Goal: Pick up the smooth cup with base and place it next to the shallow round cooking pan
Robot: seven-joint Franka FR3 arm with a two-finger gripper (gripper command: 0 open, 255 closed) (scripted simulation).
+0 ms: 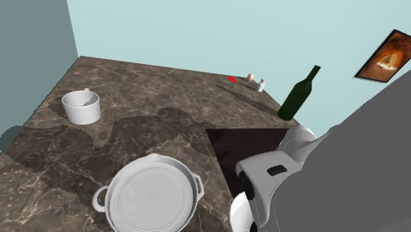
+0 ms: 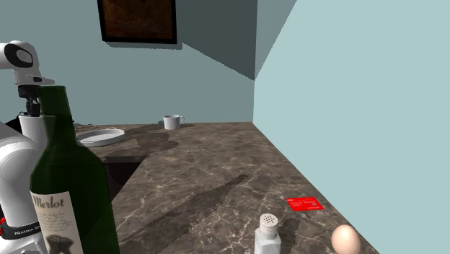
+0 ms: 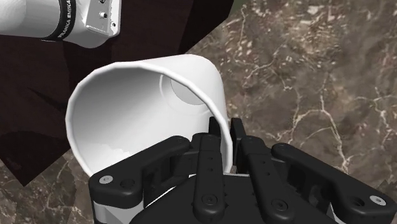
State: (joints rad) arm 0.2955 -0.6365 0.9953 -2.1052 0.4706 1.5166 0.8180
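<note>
My gripper (image 3: 228,137) is shut on the wall of a smooth white cup (image 3: 140,108): one finger is inside the rim and the other outside. The cup hangs about upright in the grip, mouth toward the camera, above the edge where the dark panel (image 3: 38,95) meets the marble counter (image 3: 305,76). The shallow round white pan (image 1: 153,194) with two small handles sits on the counter near the front; in the second exterior view the pan (image 2: 101,136) lies beyond the arm (image 2: 20,58).
A second white cup (image 1: 80,105) stands far back on the counter toward the shoulder view's left. A green wine bottle (image 1: 298,95), a salt shaker (image 1: 261,84), an egg (image 1: 250,77) and a red card (image 1: 232,79) stand along the wall. A dark panel (image 1: 253,145) lies by the stand.
</note>
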